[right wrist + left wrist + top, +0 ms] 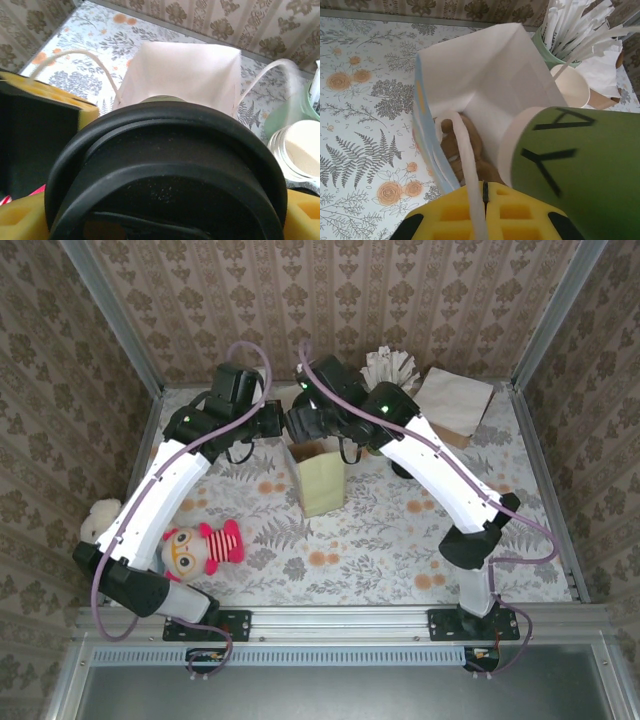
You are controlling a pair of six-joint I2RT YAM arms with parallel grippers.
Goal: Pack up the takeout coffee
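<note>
Status: my right end effector [162,220] clamps takeout coffee [580,170] | axis tilted, base toward gift bag [485,75] mouth just beside | left end effector [484,212] pinches handle [465,150].

Here's the table [400,550], covered in a fern-and-flower print. Standing upright near the middle is the pale gift bag [322,480], mouth open. Over at the near left lies a pink striped plush doll [200,545], and a white plush toy [97,520] sits right at the left edge. At the back are a green cup of paper-wrapped sticks [390,368], a stack of lidless cups [570,85] just beside it, and a brown paper bag [455,400] in the far right corner.
</note>
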